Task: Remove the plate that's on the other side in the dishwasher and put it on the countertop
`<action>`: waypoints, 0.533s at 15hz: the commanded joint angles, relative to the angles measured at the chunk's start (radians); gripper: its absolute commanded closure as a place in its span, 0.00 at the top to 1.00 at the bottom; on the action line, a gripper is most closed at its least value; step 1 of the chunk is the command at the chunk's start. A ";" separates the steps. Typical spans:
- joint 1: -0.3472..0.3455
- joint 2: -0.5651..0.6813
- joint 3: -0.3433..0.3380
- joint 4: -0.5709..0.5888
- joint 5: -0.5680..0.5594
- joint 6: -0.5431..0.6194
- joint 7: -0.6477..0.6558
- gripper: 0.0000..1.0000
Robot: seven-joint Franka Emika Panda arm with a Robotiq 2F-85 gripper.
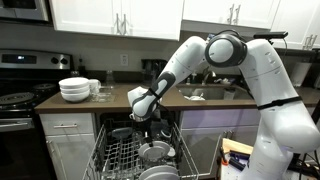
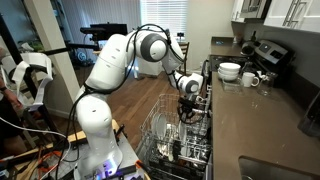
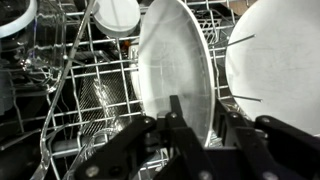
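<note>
The dishwasher (image 1: 128, 158) stands open with its grey wire racks pulled out; it also shows in an exterior view (image 2: 172, 145). In the wrist view a white plate (image 3: 170, 70) stands upright in the rack, and a second white plate (image 3: 275, 65) stands to its right. My gripper (image 3: 203, 125) is low in the rack, open, with one finger on each side of the middle plate's rim. The gripper shows in both exterior views (image 1: 143, 116) (image 2: 188, 106). The dark brown countertop (image 1: 120, 98) (image 2: 262, 125) runs above the dishwasher.
A stack of white bowls (image 1: 75, 90) (image 2: 229, 71) and a mug (image 2: 250, 79) sit on the countertop near the black stove (image 1: 20, 98). A sink (image 1: 205, 93) lies behind the arm. More dishes (image 1: 155, 153) fill the rack. Wire tines crowd the plates.
</note>
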 commanded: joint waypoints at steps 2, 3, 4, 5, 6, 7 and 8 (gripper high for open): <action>-0.016 0.001 0.013 0.013 -0.008 -0.020 -0.014 0.18; -0.016 -0.002 0.013 0.010 -0.008 -0.019 -0.014 0.17; -0.017 -0.003 0.014 0.010 -0.007 -0.019 -0.015 0.12; -0.017 -0.004 0.014 0.008 -0.007 -0.018 -0.017 0.05; -0.019 -0.004 0.015 0.008 -0.005 -0.018 -0.020 0.02; -0.021 -0.004 0.016 0.008 -0.004 -0.017 -0.023 0.01; -0.021 -0.004 0.016 0.009 -0.004 -0.017 -0.025 0.00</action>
